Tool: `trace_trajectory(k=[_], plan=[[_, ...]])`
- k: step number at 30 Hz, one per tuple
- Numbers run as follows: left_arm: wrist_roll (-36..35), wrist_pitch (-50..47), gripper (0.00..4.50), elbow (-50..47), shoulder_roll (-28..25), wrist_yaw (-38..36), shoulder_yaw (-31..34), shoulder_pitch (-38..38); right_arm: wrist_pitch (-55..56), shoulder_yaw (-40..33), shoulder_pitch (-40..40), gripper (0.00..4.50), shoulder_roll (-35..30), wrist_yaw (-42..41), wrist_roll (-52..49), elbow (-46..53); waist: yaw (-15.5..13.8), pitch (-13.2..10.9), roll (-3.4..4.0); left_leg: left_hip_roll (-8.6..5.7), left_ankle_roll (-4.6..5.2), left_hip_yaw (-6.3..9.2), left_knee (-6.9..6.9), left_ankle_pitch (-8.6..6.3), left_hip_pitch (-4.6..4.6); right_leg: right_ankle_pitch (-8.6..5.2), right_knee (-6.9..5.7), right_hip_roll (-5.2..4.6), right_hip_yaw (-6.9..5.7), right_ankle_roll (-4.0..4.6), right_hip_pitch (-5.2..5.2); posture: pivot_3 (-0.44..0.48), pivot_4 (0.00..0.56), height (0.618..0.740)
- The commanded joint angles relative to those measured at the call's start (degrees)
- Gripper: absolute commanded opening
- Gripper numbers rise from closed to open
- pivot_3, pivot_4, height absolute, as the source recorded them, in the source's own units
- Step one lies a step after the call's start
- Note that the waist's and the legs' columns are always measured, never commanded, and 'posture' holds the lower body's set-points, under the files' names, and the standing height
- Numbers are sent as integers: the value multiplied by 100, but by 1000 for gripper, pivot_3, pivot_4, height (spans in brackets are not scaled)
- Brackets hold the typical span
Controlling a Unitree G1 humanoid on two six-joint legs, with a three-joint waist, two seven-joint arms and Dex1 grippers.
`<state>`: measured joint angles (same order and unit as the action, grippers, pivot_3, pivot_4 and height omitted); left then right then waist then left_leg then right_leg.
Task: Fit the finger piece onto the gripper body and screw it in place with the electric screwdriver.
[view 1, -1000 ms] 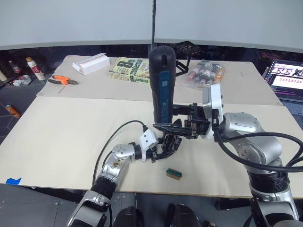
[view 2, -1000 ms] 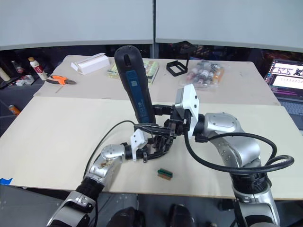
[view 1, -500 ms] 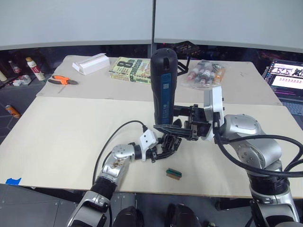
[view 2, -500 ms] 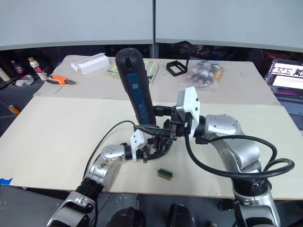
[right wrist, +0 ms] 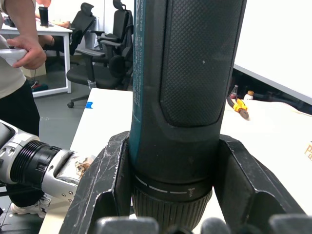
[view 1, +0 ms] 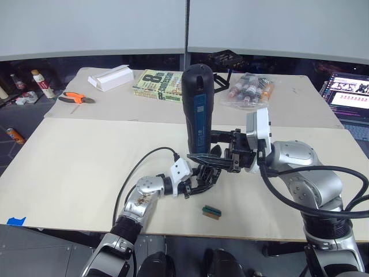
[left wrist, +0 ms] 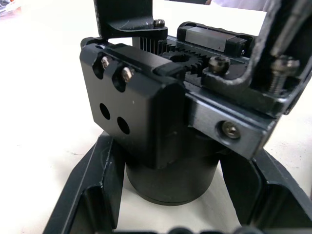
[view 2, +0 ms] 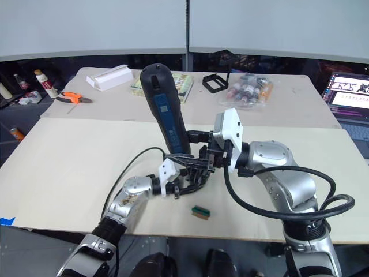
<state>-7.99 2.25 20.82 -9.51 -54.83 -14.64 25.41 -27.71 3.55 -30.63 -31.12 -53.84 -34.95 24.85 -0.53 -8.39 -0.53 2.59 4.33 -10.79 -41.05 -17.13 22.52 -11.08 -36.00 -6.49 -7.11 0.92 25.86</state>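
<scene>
Screwdriver (view 1: 196, 109) clamped upright between right gripper's (view 1: 214, 154) 2 fingers, body (left wrist: 161, 122) pinned on the table by left gripper's (view 1: 199, 180) closed fingers — best kept plumb over the screw, pressed gently, body held firm — finger piece not made out.

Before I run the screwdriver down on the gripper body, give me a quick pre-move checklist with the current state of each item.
1. Right gripper clamped on the electric screwdriver: ok.
2. Left gripper clamped around the gripper body at its round base: ok.
3. Screwdriver upright above the body: ok, slightly tilted.
4. Bit seated in a screw: cannot tell, tip hidden.
5. Finger piece fitted: cannot tell.
6. Green-and-brown block apart from the work: ok.
</scene>
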Motion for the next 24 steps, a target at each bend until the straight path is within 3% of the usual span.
trace_trajectory(k=[1, 24], plan=[[-48, -59, 2304, -155, 42, -57, -82, -72, 170, -137, -69, 1931, 11, -10, -86, 203, 0, 0, 0, 0, 0, 0, 0, 0, 0, 0, 0, 0, 0, 0, 0, 0, 150, 740], [-64, -77, 2304, -138, 39, -77, -80, -67, 179, -135, 682, 1931, 120, 323, 12, 7, -1, 1, 1, 0, 0, 0, 1, 0, -9, -1, 0, 0, 2, -1, -8, 0, 150, 740]])
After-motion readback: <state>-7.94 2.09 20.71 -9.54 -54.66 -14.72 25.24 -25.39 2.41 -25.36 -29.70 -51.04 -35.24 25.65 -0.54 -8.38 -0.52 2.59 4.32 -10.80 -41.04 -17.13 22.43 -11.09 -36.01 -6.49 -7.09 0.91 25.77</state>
